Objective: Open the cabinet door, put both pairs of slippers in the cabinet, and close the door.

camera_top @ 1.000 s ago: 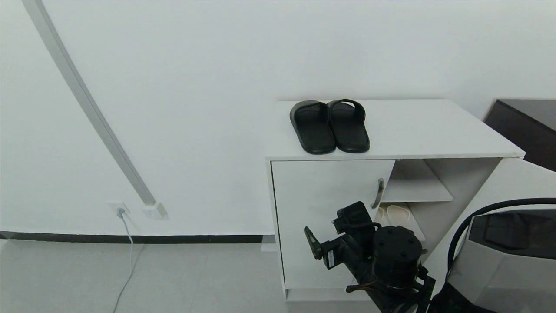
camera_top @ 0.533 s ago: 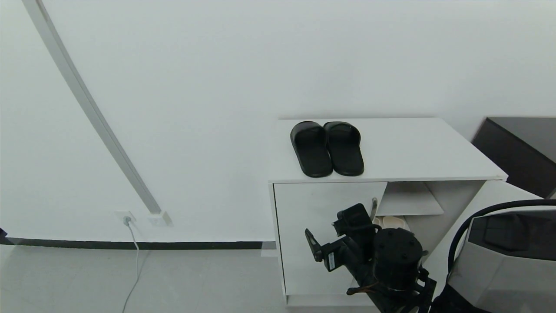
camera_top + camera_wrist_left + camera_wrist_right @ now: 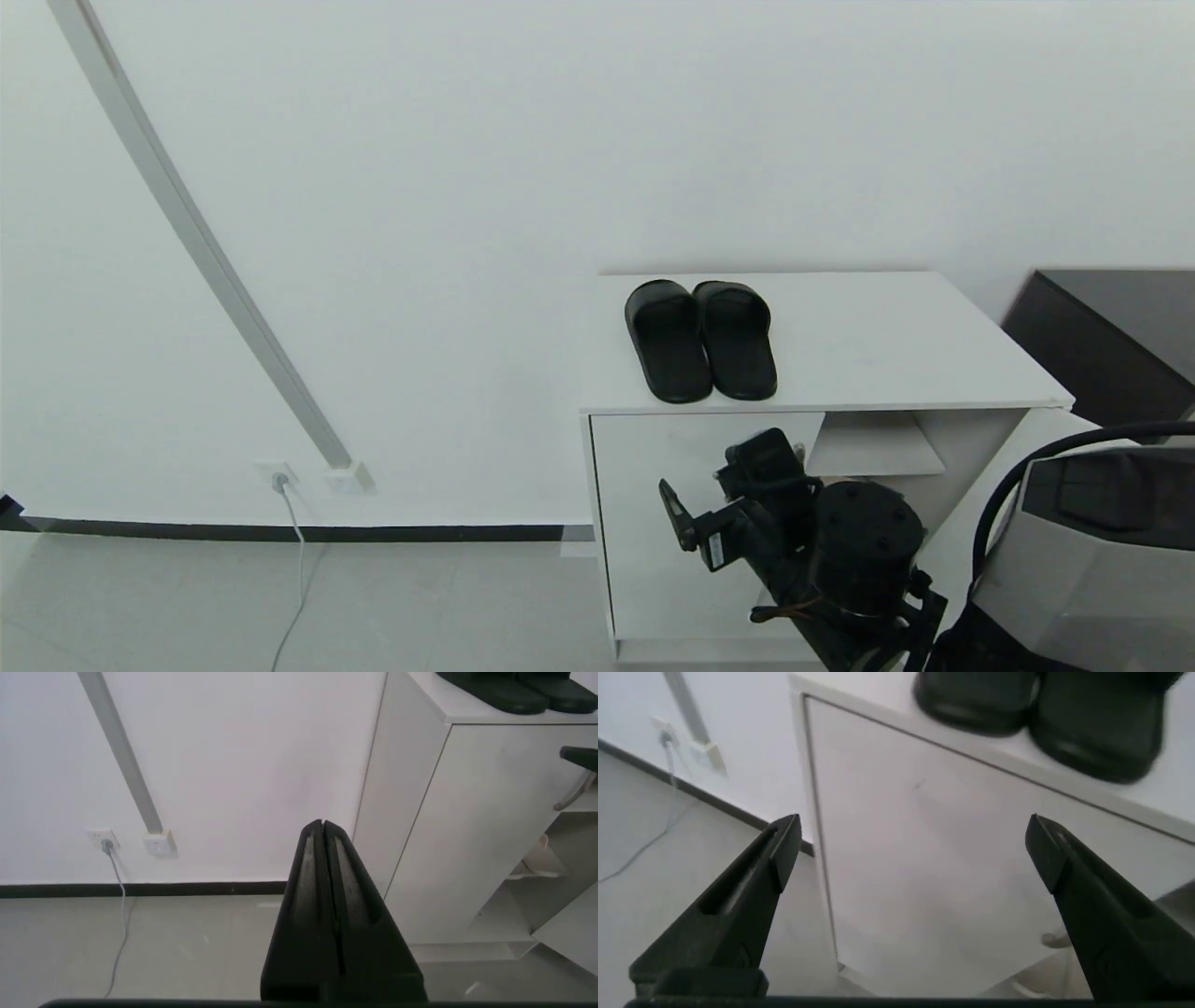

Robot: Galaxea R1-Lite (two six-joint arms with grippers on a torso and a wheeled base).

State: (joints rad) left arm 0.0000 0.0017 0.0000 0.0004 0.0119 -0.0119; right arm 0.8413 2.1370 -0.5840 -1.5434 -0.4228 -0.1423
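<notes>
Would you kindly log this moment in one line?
black slippers: atop cabinet | right door: open | left gripper: shut | right gripper: open

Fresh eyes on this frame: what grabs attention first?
A pair of black slippers sits side by side on top of the white cabinet, toward its left front edge. Below them the left door is shut, while the right side stands open, showing a shelf. The right gripper hangs before the shut door with fingers spread wide; the left gripper has its fingers pressed together.
</notes>
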